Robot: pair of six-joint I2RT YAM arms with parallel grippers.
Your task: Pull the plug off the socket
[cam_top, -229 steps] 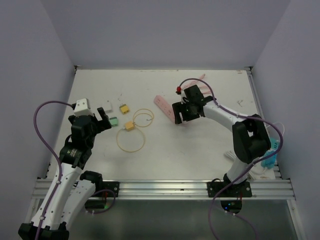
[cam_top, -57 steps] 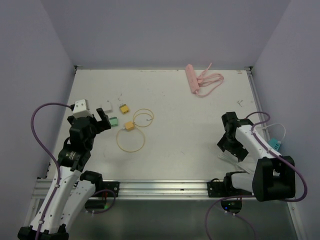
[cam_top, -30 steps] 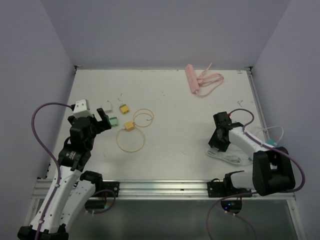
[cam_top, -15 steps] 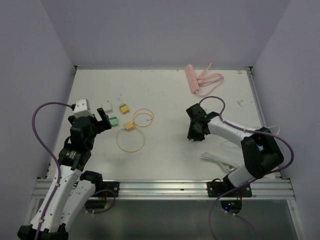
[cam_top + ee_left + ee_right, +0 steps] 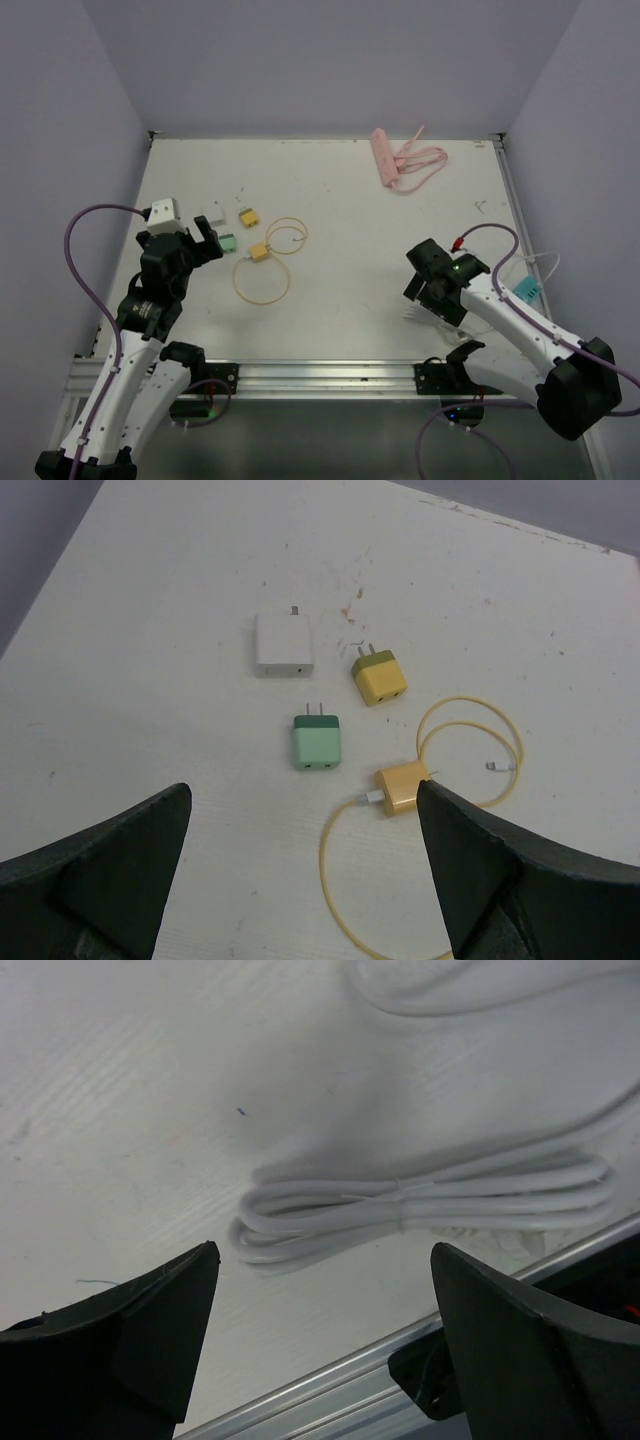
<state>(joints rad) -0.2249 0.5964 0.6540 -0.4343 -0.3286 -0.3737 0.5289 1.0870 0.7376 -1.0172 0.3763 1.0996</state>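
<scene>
A pink power strip [image 5: 384, 158] lies at the far back right of the table, its pink cord [image 5: 422, 159] bundled beside it; whether a plug sits in it I cannot tell. My right gripper [image 5: 428, 292] is open and empty at the front right, far from the strip. In the right wrist view it [image 5: 320, 1360] hovers over a tied white cable bundle [image 5: 430, 1205]. My left gripper [image 5: 210, 238] is open and empty at the left, also seen in the left wrist view [image 5: 305, 880].
Near my left gripper lie a white charger [image 5: 283, 644], a yellow charger [image 5: 379, 675], a green charger [image 5: 318, 742], and a yellow charger [image 5: 402, 787] with a looped yellow cable [image 5: 262, 280]. A teal object [image 5: 527, 290] sits at the right edge. The front rail [image 5: 330, 1390] is close.
My right arm has swung from the table's middle back to the front right, over the white cable bundle. The left arm has not moved; the pink strip has moved from the table's middle to the back right.
</scene>
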